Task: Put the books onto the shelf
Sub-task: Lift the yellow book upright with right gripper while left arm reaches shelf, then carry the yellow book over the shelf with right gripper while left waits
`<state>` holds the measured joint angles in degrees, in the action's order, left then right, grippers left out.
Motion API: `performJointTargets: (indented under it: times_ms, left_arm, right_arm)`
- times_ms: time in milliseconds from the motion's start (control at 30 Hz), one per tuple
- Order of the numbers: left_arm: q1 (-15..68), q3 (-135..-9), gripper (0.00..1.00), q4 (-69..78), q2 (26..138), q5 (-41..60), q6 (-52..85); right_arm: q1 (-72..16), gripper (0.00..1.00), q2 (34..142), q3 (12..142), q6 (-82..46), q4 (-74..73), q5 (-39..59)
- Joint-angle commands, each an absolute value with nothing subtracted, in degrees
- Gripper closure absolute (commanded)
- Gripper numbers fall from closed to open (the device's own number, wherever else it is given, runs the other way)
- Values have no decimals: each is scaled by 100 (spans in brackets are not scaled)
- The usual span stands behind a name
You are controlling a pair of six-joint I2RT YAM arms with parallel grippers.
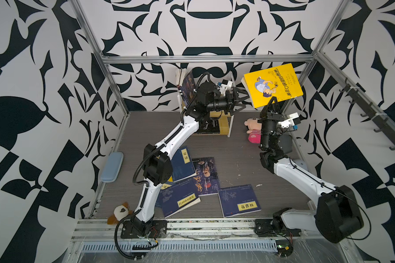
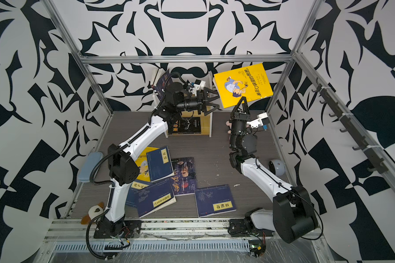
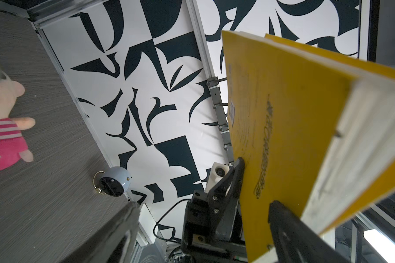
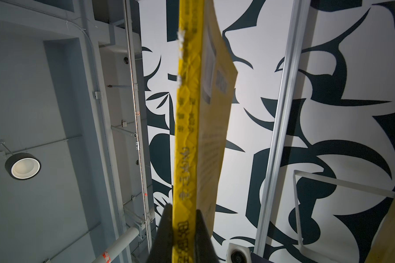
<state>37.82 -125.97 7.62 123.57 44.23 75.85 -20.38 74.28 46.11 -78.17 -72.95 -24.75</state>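
My right gripper (image 1: 273, 101) (image 2: 243, 101) (image 4: 184, 234) is shut on the lower edge of a bright yellow book (image 1: 273, 85) (image 2: 243, 84) (image 4: 187, 136) and holds it in the air right of the shelf (image 1: 230, 123) (image 2: 210, 123). My left gripper (image 1: 243, 100) (image 2: 214, 100) (image 3: 203, 239) is open, its jaws near that book's (image 3: 283, 125) left corner. Dark books stand on the shelf's top tier (image 1: 187, 87) and lie on its bottom tier (image 1: 209, 126). On the table lie navy books (image 1: 183, 164) (image 1: 238, 200) and a dark book with gold calligraphy (image 1: 206, 175).
A pink plush doll (image 1: 253, 133) (image 3: 2, 136) lies right of the shelf. A light-blue case (image 1: 112, 167) sits at the table's left edge, and a small plush (image 1: 120, 213) at the front left. A round clock (image 2: 276, 167) (image 3: 114, 184) stands by the right wall.
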Motion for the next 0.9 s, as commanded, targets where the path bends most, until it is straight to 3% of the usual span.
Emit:
performJointTargets:
  times_ms: [0,667,867]
  left_arm:
    - [3719,-12459,9,800,11904,4597,7645]
    - [3777,-12662,8,605,12024,4233,7576]
    - [3779,-12838,14,662,12133,4127,7559]
  right_arm:
    - [-2015,100,7260,4573,-7797,-7794,-2721]
    - [-2227,100,7337,4486,-8112,-7541,-2580]
    - [-2457,100,7326,4266,-8050,-7450,-2558]
